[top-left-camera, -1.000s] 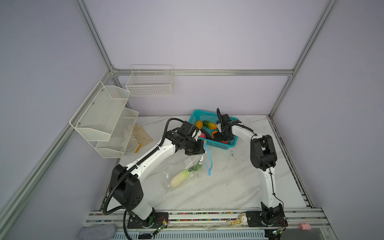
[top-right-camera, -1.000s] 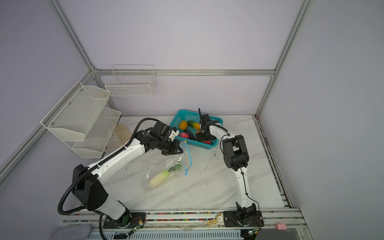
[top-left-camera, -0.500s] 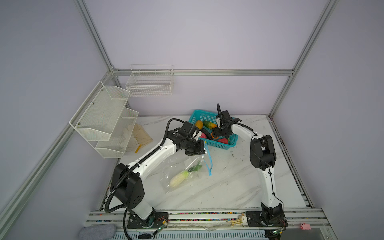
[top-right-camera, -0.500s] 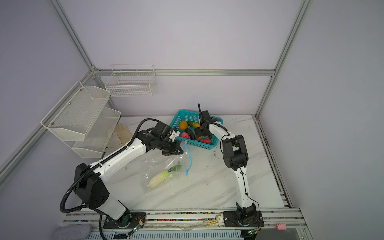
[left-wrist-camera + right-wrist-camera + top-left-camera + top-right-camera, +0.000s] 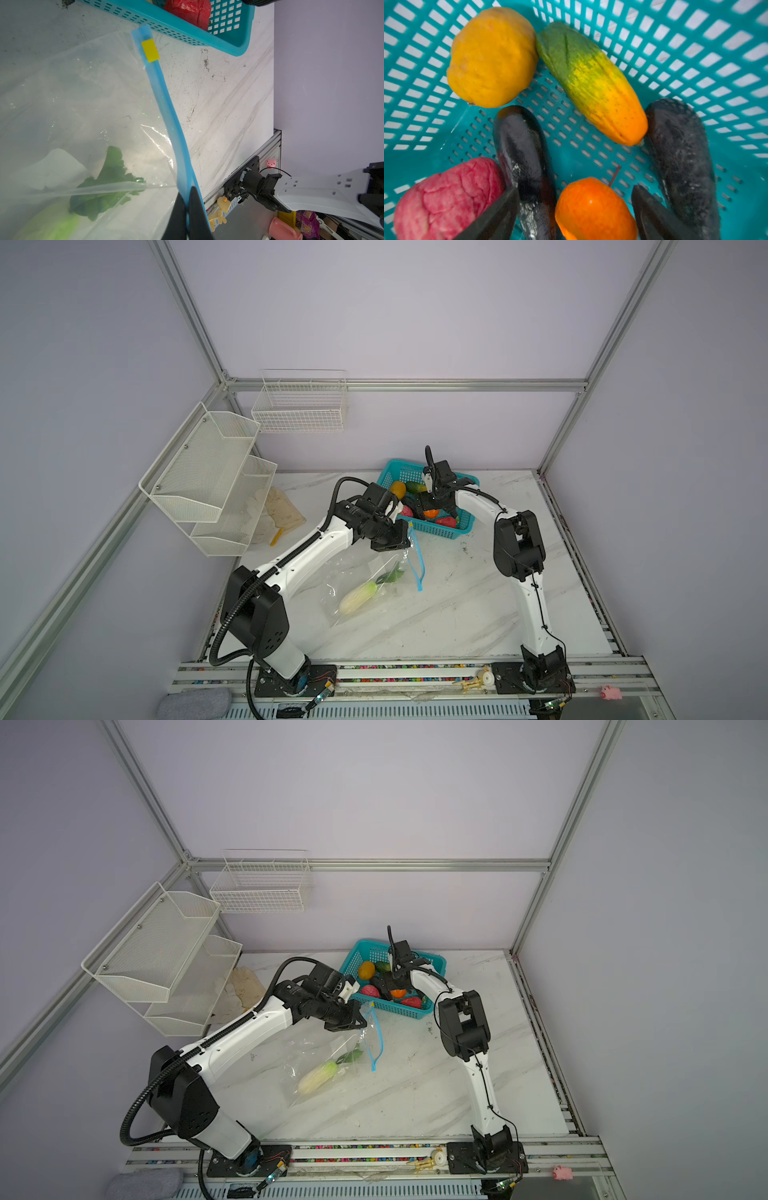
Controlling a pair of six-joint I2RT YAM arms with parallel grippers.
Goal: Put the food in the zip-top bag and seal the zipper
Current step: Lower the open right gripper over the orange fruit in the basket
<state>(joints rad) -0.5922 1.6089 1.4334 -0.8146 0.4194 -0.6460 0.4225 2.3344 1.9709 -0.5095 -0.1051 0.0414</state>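
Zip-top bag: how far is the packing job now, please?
Done: only the white radish lies in the zip-top bag. In hand: the left gripper is shut on the zipper strip, and the open right gripper is down over the orange in the teal basket. Left: the orange, mango, cucumber, two eggplants and pink-red pieces need bagging, then sealing.

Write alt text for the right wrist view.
The right hand hangs open over a shiny orange toy fruit in a teal perforated plastic basket. Around it lie two dark eggplants, a wrinkled pink-red piece, a yellow-orange mango and a green-orange cucumber.
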